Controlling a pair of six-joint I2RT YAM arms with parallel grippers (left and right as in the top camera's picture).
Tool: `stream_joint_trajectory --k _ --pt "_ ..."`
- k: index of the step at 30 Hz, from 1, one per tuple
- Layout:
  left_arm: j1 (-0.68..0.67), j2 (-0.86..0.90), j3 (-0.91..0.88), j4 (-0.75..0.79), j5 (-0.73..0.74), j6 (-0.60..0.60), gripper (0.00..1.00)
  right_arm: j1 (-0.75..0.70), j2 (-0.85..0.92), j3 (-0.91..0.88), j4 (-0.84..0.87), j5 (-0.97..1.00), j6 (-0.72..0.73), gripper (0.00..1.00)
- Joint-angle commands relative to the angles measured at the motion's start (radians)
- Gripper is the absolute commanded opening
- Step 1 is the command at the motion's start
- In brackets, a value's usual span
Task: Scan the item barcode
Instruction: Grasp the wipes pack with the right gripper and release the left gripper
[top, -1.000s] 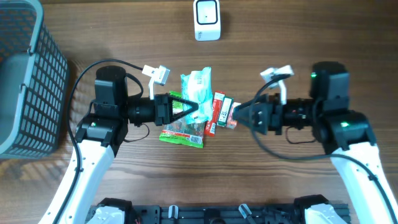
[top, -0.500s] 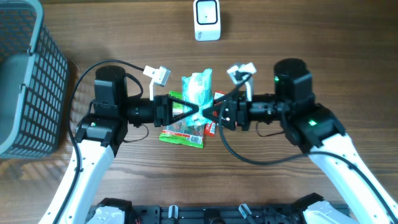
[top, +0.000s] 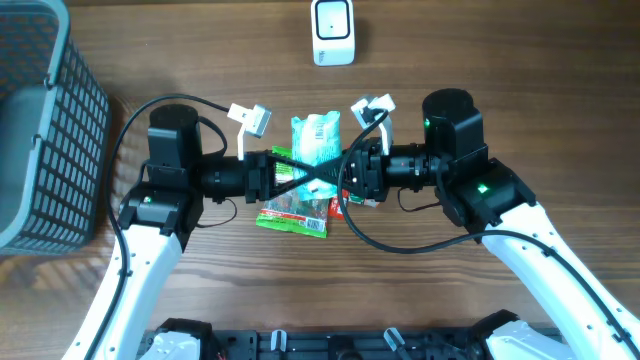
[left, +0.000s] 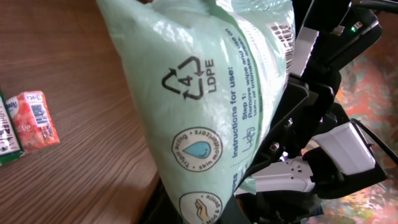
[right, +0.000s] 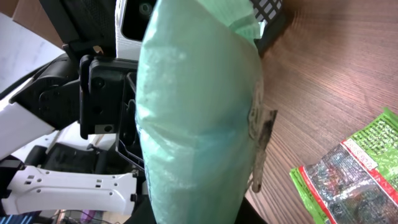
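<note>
A pale green wipes pack hangs above the table's middle, gripped from both sides. My left gripper is shut on its lower end, and the pack fills the left wrist view with a barcode at its top right corner. From the right, my right gripper has its fingers closed on the same pack, crossing the left fingers. The white scanner stands at the table's far edge, apart from the pack.
A grey mesh basket stands at the left. Under the grippers lie a green snack packet and red boxes. The left wrist view shows an orange box on the wood; the right wrist view shows the green packet.
My right arm has swung left from the table's right side to the pack and closed its fingers on it. The left gripper has stayed put, holding the pack.
</note>
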Motion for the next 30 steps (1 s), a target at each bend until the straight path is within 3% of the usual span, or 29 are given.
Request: stream_joint_trajectory --k 1,3,5,6,7,10,11,18,23,27,30 --pt "-0.014 -0.003 0.006 -0.011 -0.077 -0.01 0.07 0.012 0.0 0.019 0.028 -0.024 -0.026 0.2" --pt "-0.014 -0.003 0.006 -0.01 -0.13 -0.01 0.07 0.012 0.0 0.019 0.027 -0.024 -0.019 0.16" --pt "-0.014 -0.003 0.006 -0.01 -0.182 -0.002 0.07 0.012 0.0 0.019 0.02 -0.023 -0.022 0.04" --pt "-0.014 -0.003 0.006 -0.007 -0.214 -0.002 0.09 0.012 0.0 0.019 0.018 -0.021 -0.031 0.04" --pt "-0.014 -0.003 0.006 -0.003 -0.244 -0.002 0.16 0.012 0.0 0.019 0.01 -0.02 -0.056 0.04" --pt "-0.011 -0.003 0.006 0.021 -0.317 -0.001 0.55 0.012 0.0 0.019 -0.024 -0.02 -0.128 0.04" --pt "-0.008 -0.003 0.006 0.035 -0.336 0.001 0.58 0.012 0.0 0.019 -0.034 -0.02 -0.145 0.04" --pt "0.002 -0.003 0.006 0.106 -0.346 -0.003 0.58 0.012 0.0 0.019 -0.064 -0.021 -0.161 0.04" --pt "0.059 -0.009 0.008 0.124 -0.301 -0.003 0.35 0.012 0.0 0.019 -0.092 -0.025 -0.16 0.04" --pt "0.158 -0.009 0.008 0.123 -0.224 -0.037 0.39 0.012 0.0 0.019 -0.092 -0.042 -0.158 0.04" --pt "0.164 -0.008 0.008 0.117 -0.141 -0.037 0.54 0.012 0.0 0.019 -0.092 -0.066 -0.158 0.04"
